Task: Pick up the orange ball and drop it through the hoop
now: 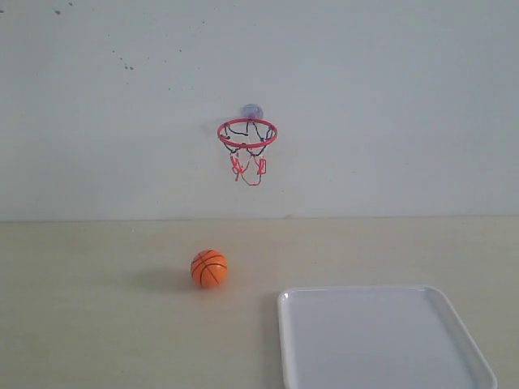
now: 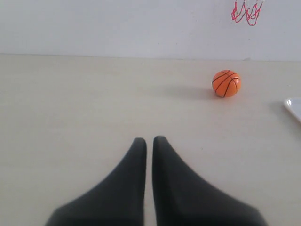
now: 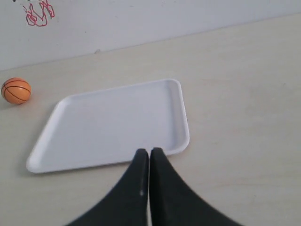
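An orange mini basketball sits alone on the pale table, left of a white tray and well out from the wall. The red-ringed hoop hangs there by its suction cup, above the ball and a little to the right.

The pickup has not begun, and the ball lies on the left arm's side. The left gripper is empty, its black fingers drawn together with only a sliver of gap. It would have to spread them wide before coming down. A round ball will likely roll if one finger nudges it first, so the fingers should straddle its widest part and close evenly. A firm, centred hold will matter later too, since the ball has to drop through the ring.

The left gripper is held low and nearly level, pointing toward the wall, with the ball ahead and off its line. The right gripper is nearly level over the tray's near edge, fingers pressed together and holding nothing. Neither arm appears in the exterior view.
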